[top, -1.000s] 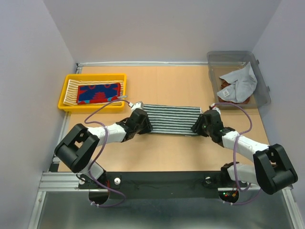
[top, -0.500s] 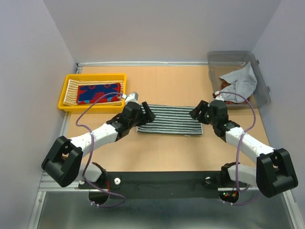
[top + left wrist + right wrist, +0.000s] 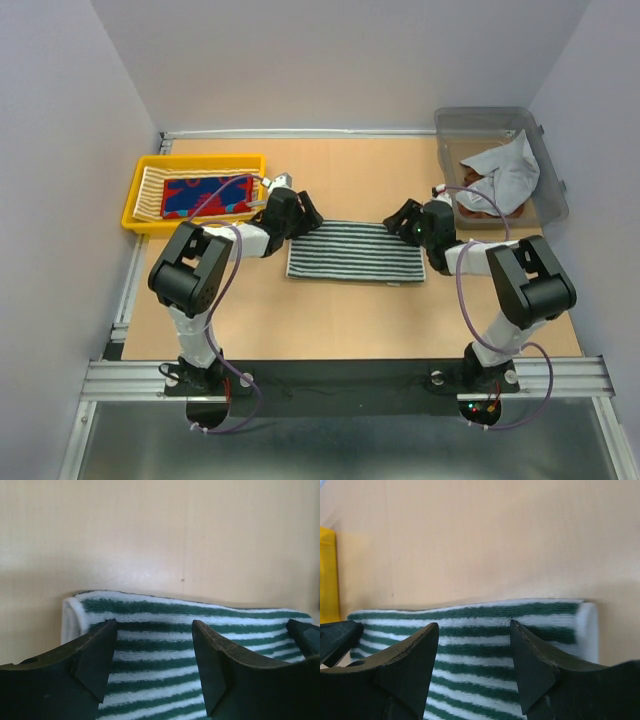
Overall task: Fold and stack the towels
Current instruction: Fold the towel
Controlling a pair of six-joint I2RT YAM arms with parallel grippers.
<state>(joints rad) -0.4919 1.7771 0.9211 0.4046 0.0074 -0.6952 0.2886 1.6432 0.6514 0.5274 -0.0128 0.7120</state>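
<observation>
A dark-and-white striped towel lies folded flat in the middle of the table. My left gripper is open and empty just over its far left corner. My right gripper is open and empty over its far right corner. The left wrist view shows the towel between the spread fingers of the left gripper. The right wrist view shows the same towel under the right gripper. A red-blue patterned towel lies folded on a yellow-cream striped towel.
A yellow tray at the far left holds those two folded towels. A clear plastic bin at the far right holds a crumpled grey towel over a rust-brown one. Walls close in the table on three sides.
Both grippers have moved from the striped towel's near corners to its far edge and now stand open. The towel lies flat, folded.
</observation>
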